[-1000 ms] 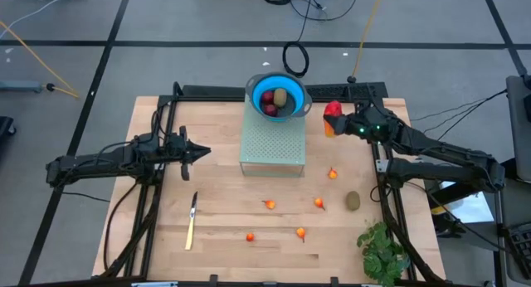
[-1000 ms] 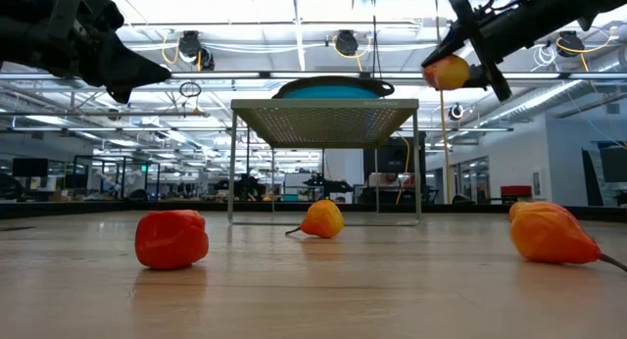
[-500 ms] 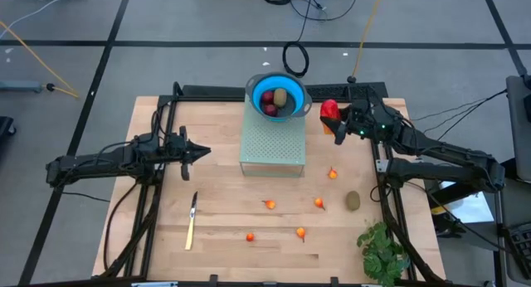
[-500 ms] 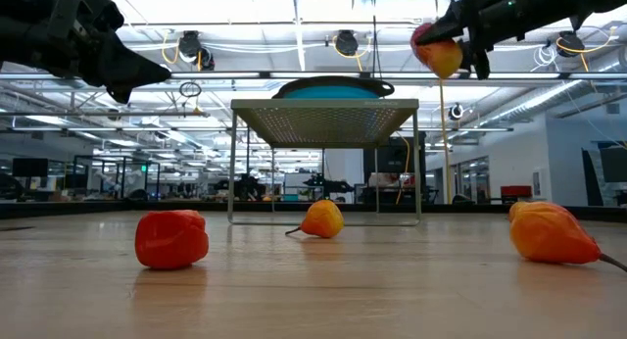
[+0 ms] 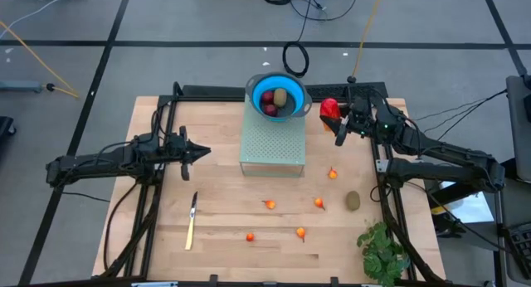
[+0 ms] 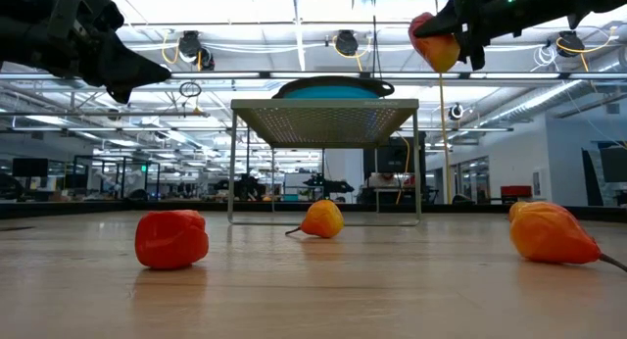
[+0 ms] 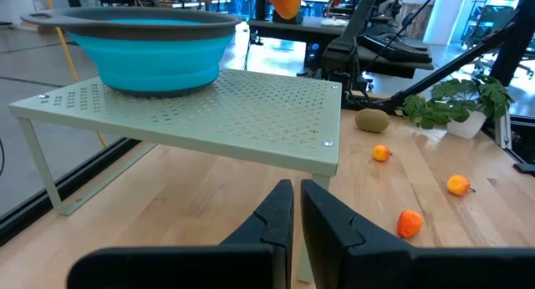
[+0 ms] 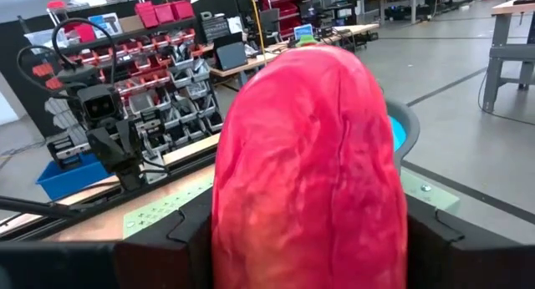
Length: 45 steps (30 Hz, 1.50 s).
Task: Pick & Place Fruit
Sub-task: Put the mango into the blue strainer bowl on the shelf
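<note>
The fruit: a long red-and-yellow piece (image 5: pixel 330 110) is held in the air by my right gripper (image 5: pixel 338 124), just right of the blue bowl (image 5: pixel 259 82). The bowl stands on a pale green perforated rack (image 5: pixel 272 146); it holds dark red round pieces (image 5: pixel 270 110) and a brownish oval (image 5: pixel 281 97). Several tiny orange pieces (image 5: pixel 319 202) and an olive oval (image 5: pixel 353 201) lie on the wooden table. My left gripper (image 5: pixel 203 152) hovers shut at the rack's left and holds nothing. My right gripper pinches the red-and-yellow piece by its two long sides (image 8: pixel 230 214) between the two fingers (image 8: pixel 180 239). The fingers come about level from the table's right side and lie across the piece. It hangs clear above rack height (image 6: pixel 434 43), red end up, yellow end down.
A yellow-handled knife (image 5: pixel 192 221) lies at the table's near left. A leafy green plant (image 5: pixel 382 250) stands at the near right corner. Black frame rails run along both sides of the table (image 5: pixel 149 229).
My right gripper has rolled about its own line and tipped upward while keeping its hold. The red-and-yellow piece has turned with it and now sits higher, slightly nearer the bowl.
</note>
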Available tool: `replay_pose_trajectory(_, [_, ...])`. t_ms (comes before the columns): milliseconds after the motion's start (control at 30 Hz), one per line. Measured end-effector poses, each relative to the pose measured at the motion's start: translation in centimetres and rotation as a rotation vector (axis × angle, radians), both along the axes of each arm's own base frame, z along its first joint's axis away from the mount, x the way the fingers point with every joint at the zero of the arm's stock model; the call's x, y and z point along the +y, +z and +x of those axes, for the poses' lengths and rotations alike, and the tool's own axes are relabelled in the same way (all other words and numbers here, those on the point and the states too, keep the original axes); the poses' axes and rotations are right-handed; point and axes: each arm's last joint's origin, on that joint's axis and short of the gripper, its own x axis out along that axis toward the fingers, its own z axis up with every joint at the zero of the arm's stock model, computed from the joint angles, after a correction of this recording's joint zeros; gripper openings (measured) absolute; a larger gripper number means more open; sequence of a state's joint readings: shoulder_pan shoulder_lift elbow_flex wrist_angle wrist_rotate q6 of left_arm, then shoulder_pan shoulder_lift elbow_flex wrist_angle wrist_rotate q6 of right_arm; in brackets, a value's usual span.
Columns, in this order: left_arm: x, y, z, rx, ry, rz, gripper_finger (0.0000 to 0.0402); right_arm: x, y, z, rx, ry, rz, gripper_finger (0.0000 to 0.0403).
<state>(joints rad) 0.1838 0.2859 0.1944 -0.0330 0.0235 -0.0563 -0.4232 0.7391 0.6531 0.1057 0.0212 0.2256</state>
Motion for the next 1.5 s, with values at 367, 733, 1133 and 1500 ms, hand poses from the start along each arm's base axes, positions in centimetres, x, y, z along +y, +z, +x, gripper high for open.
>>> replay_pose_trajectory(367, [0.0, 0.0, 0.0, 0.0, 0.0, 0.0, 0.0026, 0.0, 0.0, 0.0, 0.0, 0.001, 0.001, 0.0226])
replay_pose_trajectory(733, [0.0, 0.0, 0.0, 0.0, 0.0, 0.0, 0.0026, 0.8, 1.0, 0.3, -0.138, 0.293, 0.091, 0.0226])
replay_pose_trajectory(1133, [0.0, 0.1, 0.0, -0.016, 0.004, -0.028, 0.0026, 1.7, 2.4, 0.1, -0.237, 0.576, 0.019, 0.0226])
replay_pose_trajectory(1500, [0.0, 0.1, 0.0, -0.017, 0.004, -0.028, 0.0026, 2.4, 4.1, -0.5, -0.362, 0.757, -0.139, 0.0226])
